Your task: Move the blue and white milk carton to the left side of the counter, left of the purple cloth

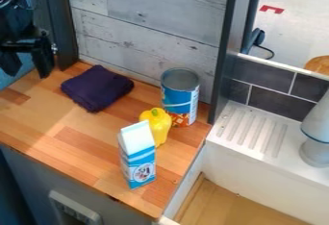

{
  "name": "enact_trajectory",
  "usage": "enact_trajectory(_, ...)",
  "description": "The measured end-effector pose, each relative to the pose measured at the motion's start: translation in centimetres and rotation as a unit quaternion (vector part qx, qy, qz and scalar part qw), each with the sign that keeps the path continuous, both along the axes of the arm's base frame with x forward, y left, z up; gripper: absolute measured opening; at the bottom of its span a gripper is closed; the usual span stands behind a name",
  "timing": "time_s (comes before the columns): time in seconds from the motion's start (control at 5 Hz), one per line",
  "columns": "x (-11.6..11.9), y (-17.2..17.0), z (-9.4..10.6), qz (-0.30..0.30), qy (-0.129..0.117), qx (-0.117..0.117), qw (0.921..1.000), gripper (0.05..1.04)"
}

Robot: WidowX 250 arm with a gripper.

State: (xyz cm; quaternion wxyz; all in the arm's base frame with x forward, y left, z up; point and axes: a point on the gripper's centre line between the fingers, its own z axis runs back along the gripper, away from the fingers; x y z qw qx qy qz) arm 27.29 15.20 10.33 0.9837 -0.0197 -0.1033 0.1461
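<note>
The gripper (27, 64) hangs at the upper left, above the counter's back left corner, open with nothing between its fingers. Nearest to it is a folded dark purple cloth (96, 88), lying to its right and lower. A tin can (180, 99) with a blue label stands upright by the back wall, its top rim facing up. Just in front of the can is a yellow bell pepper (158, 125). A blue and white carton (137, 157) stands upright before the pepper and partly covers it.
The wooden counter (74, 147) ends at a front edge and a right edge. A grey plank wall (145, 31) stands behind, with a dark post on either side. On the right are a white ribbed drainboard (250, 129) and a grey-white object (316, 147).
</note>
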Motion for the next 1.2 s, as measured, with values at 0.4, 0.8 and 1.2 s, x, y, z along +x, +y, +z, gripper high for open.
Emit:
enact_trajectory(0.4,0.5,-4.0,2.0,-0.084,-0.023,-0.015,0.9961,0.999)
enact_trajectory(0.8,-2.1,-9.2,6.1,-0.249,-0.097,-0.016,0.9636,1.000)
enact_trajectory(1.2,-4.6,-13.3,6.0,-0.377,-0.032,0.024,0.9253,0.999)
